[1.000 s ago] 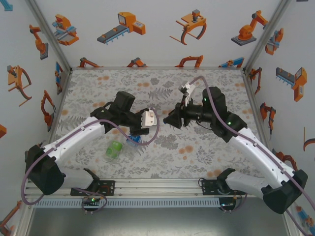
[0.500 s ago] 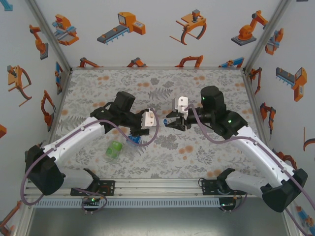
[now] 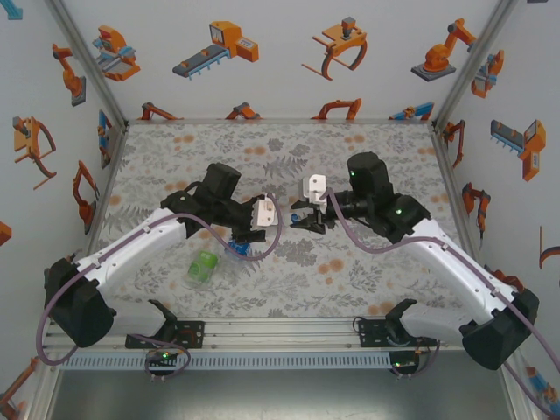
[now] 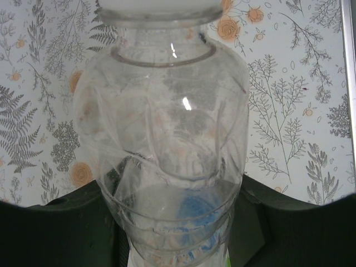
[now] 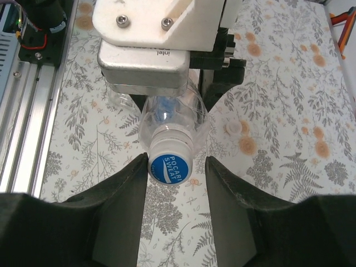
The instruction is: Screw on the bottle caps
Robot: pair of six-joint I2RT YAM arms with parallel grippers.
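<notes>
My left gripper (image 4: 172, 222) is shut on the body of a clear bottle with no label, holding it off the table with its neck pointing at the right arm. A white bottle cap (image 5: 169, 161) with a blue printed top sits on that neck. My right gripper (image 5: 176, 167) is open around the cap. Its left finger (image 5: 130, 194) touches the cap and a gap shows on the other side. From above, the right gripper (image 3: 297, 219) faces the left gripper (image 3: 245, 234) at mid-table. A second small whitish cap (image 5: 232, 128) lies loose on the table. The green-label bottle (image 3: 203, 267) lies on its side near the front left.
The floral table mat (image 3: 350, 271) is walled on three sides by white panels. An aluminium rail (image 3: 280, 332) runs along the near edge and also runs down the left edge of the right wrist view as the rail (image 5: 28, 111).
The right gripper has swung left and rolled at the wrist, bringing its jaws around the capped neck of the held bottle. The left arm and bottle have stayed put.
</notes>
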